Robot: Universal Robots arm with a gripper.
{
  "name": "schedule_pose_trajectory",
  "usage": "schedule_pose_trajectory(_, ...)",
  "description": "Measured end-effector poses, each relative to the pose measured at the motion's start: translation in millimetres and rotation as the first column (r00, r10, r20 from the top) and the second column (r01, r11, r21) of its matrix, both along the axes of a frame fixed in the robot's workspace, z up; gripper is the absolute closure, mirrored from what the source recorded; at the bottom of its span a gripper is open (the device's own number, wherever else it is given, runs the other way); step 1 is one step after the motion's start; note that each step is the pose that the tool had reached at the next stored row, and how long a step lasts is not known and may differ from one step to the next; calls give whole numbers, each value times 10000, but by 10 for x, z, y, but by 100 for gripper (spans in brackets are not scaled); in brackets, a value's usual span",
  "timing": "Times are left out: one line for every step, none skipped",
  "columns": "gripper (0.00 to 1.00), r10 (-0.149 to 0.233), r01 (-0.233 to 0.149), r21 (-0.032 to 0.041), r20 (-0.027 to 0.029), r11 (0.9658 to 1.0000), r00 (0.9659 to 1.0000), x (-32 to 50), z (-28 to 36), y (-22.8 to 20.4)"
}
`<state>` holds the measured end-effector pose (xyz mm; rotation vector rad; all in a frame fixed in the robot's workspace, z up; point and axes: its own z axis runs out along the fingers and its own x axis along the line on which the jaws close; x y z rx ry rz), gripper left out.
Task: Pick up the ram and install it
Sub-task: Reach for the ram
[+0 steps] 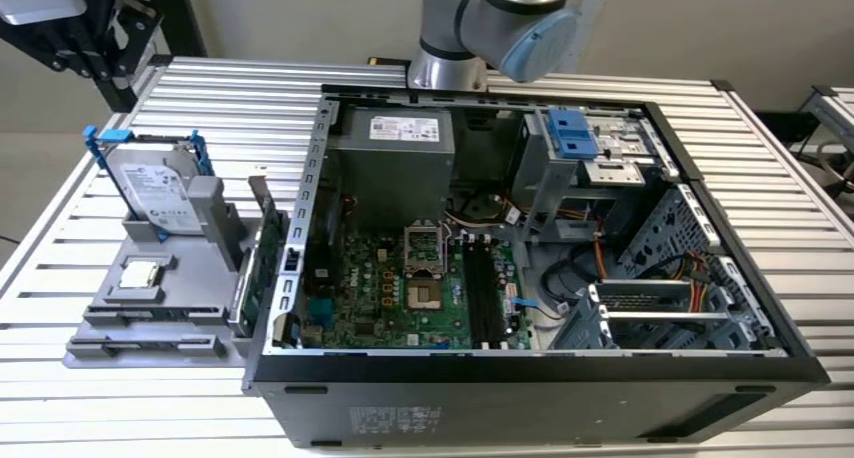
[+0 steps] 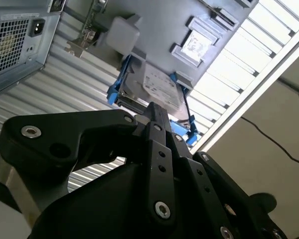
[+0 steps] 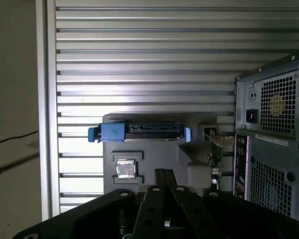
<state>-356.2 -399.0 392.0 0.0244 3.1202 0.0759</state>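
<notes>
Desk: a slatted metal desk (image 1: 240, 108) carries an open computer case (image 1: 534, 378) across its middle. A grey tray (image 1: 107, 343) lies between the case and the desk edge at the exterior view's left.

Tray contents: a hard drive (image 1: 150, 193) stands upright in a blue caddy at one end. A square silver processor chip (image 1: 142, 274) lies flat in a recess near the tray's middle. A green expansion card (image 1: 271, 248) stands on edge along the side next to the case.

Ram: we make out the ram (image 1: 158, 314) as a thin dark strip. It lies in the long slot at the tray end farthest from the hard drive.

Case contents: we see a green motherboard (image 1: 387, 298) on the floor of the case, with the processor socket (image 1: 424, 268) and the black memory slots (image 1: 483, 298) side by side on it. The grey power supply (image 1: 387, 168) fills the far corner. A metal drive cage (image 1: 667, 318) stands along the side at the exterior view's right.

Jaws: in both wrist views they look pressed together with nothing between them. They are held up off the desk, with the tray beyond them.

Arm: the arm (image 1: 514, 18) rises behind the case at the desk's far edge.
</notes>
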Motion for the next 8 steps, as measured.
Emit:
schedule_pose_trajectory(100, 7, -7, 0, 0, 10000, 10000, -13, 0, 0)
schedule_pose_trajectory(100, 7, -7, 0, -1, 10000, 10000, -16, 0, 0)
schedule_pose_trajectory(100, 8, -8, 0, 0, 10000, 10000, -16, 0, 0)
schedule_pose_trajectory(100, 8, -8, 0, 0, 10000, 10000, -16, 0, 0)
schedule_pose_trajectory(100, 8, -8, 0, -1, 10000, 10000, -17, -1, -6)
schedule_pose_trajectory(100, 7, -7, 0, -2, 10000, 10000, -17, -1, -22)
schedule_pose_trajectory(100, 8, -8, 1, 0, 10000, 10000, -17, -2, -51)
schedule_pose_trajectory(100, 9, -9, 1, -1, 10000, 10000, -17, -3, -85)
